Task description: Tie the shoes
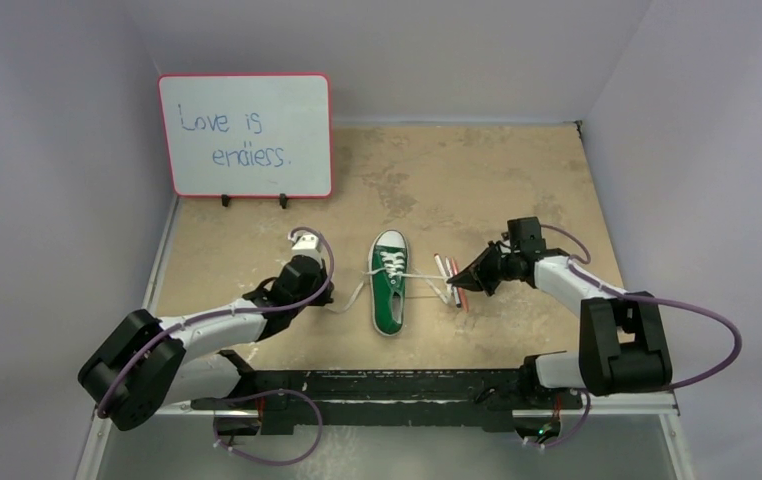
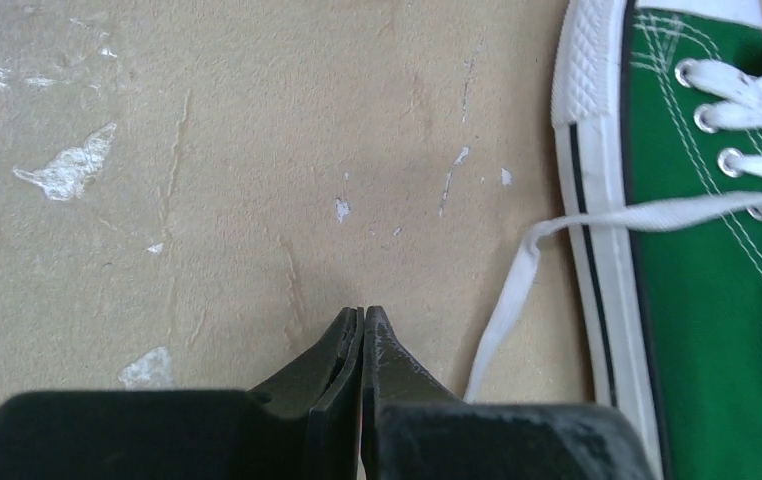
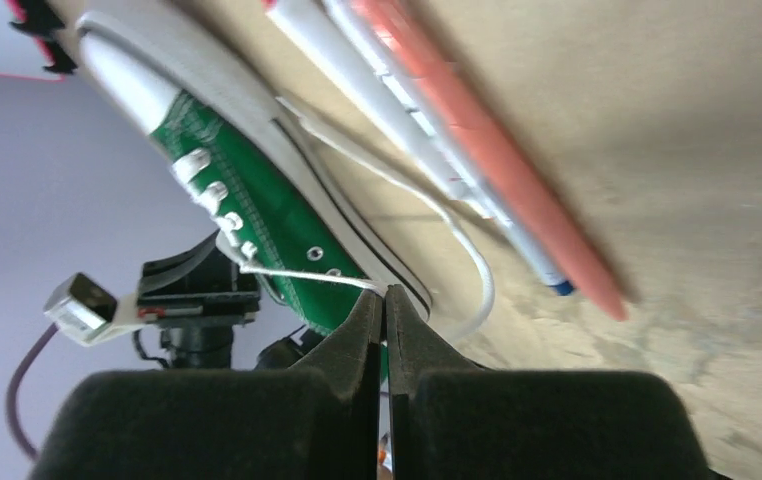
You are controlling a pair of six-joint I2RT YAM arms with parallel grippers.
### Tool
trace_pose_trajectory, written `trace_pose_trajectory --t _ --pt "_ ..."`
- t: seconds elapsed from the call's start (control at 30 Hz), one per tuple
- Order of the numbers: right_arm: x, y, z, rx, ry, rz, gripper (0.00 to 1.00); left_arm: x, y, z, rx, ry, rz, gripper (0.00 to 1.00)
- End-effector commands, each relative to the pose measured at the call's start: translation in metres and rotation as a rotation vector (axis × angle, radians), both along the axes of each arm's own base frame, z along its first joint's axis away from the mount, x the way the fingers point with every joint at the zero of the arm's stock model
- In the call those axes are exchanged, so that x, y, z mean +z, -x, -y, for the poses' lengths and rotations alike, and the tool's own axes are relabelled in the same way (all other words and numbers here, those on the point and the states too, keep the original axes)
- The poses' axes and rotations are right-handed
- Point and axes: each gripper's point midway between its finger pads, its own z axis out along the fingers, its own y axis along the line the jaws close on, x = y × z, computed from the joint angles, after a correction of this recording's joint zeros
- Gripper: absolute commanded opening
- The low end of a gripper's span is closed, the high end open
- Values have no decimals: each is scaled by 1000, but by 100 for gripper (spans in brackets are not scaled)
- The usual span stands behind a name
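Observation:
The green sneaker (image 1: 389, 285) lies in the middle of the table, toe pointing away from me. My left gripper (image 1: 327, 297) is to its left, low over the table. In the left wrist view the left gripper (image 2: 364, 314) is shut with nothing between its tips. The left lace (image 2: 507, 300) trails from the sneaker (image 2: 717, 280) and passes beside the right finger. My right gripper (image 1: 455, 284) is right of the sneaker. In the right wrist view the right gripper (image 3: 384, 292) is shut on the right lace (image 3: 297, 273), which runs taut from the sneaker (image 3: 257, 190).
A white pen (image 3: 387, 95) and a red pen (image 3: 487, 150) lie on the table just right of the shoe, under my right gripper; they also show in the top view (image 1: 447, 272). A whiteboard (image 1: 245, 135) with writing stands at the back left.

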Motion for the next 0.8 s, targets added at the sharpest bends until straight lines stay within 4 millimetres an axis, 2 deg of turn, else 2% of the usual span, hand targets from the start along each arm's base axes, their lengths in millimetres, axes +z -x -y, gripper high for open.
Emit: trace_pose_trajectory --t 0.0,0.1,0.2,0.23,0.37,0.43,0.53,0.7,0.77 --pt "-10 -1 12 26 51 81 0 18 -12 8 3 52 68 0" --pt "5 -18 3 81 5 176 0 44 -17 22 -75 93 148 0" --pt "14 -16 -2 170 -14 188 0 74 -21 43 -226 102 227 0" --pt "16 -18 0 187 0 197 0 74 -20 51 -289 83 227 5" --pt "25 -19 -2 225 -8 220 0 63 -21 70 -436 31 203 43" --pt "28 -19 -4 229 -20 221 0 55 -19 78 -491 36 197 55" --pt "34 -22 -5 232 -28 237 0 42 -21 83 -540 5 184 55" --pt "39 -23 -7 236 -46 244 0 29 -16 87 -600 -12 141 44" --pt "39 -24 -8 237 -51 248 0 27 -10 87 -597 1 134 44"
